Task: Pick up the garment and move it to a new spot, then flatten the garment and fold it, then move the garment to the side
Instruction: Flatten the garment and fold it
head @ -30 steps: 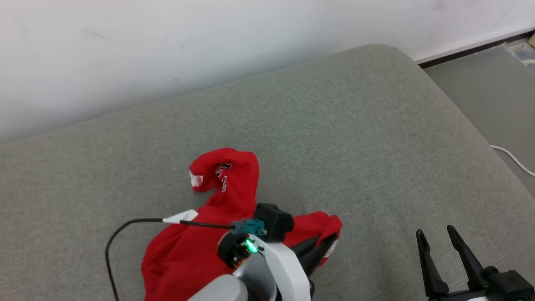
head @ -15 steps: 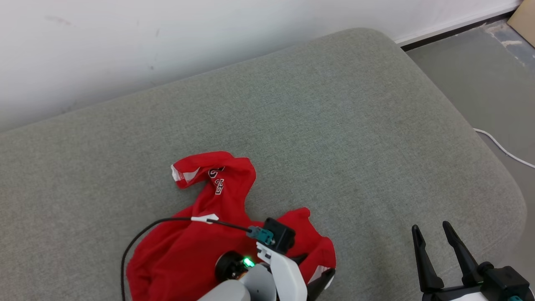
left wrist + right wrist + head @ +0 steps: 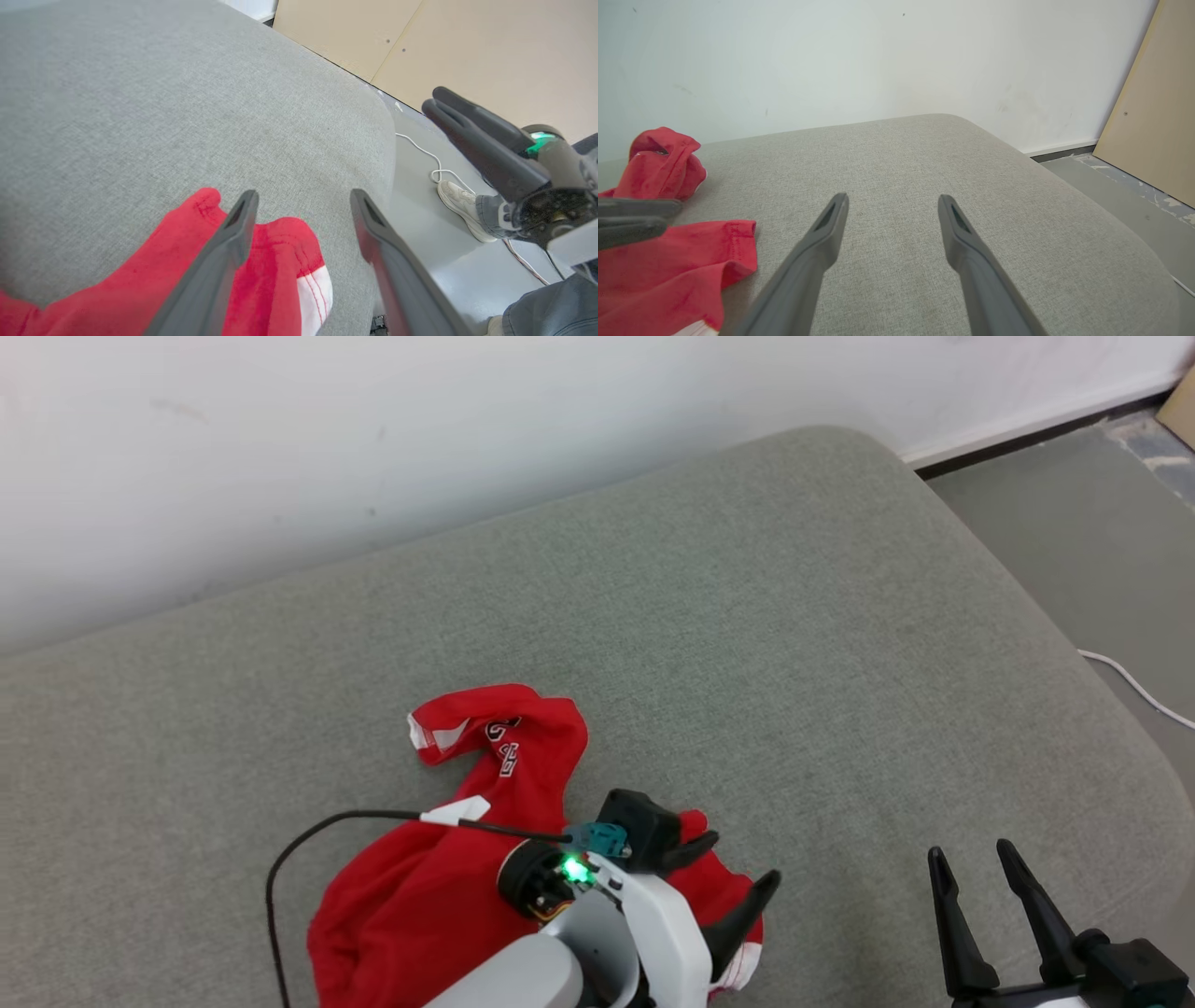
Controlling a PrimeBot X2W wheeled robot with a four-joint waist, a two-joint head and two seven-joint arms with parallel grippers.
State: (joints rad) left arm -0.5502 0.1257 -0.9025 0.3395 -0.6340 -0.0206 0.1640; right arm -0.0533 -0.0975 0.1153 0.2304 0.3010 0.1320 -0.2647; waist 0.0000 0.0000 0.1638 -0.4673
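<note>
The left gripper (image 3: 744, 859), clamped shut on the red garment (image 3: 420, 905) a second ago, now stands with its two dark fingers spread wide and nothing between them, above the garment's right-hand edge; whether a finger brushes the cloth cannot be told. The garment lies crumpled on the grey-green cushion (image 3: 747, 616), left of centre and close to the robot's side in the head view. A twisted end bearing white trim and lettering reaches toward the white wall (image 3: 373, 429), and a white-striped hem lies beside the left gripper's nearer finger. A black cable (image 3: 299, 859) loops from the left wrist across the fabric. The right gripper (image 3: 969, 851), likewise open and empty, hangs over bare cushion well to the garment's right. In the left wrist view, a person's pale shoe (image 3: 460, 200) and a denim-clad leg rest on the grey floor (image 3: 420, 261) past the cushion's rounded edge, near a white cord (image 3: 423, 151), with a beige board (image 3: 467, 46) behind.
</note>
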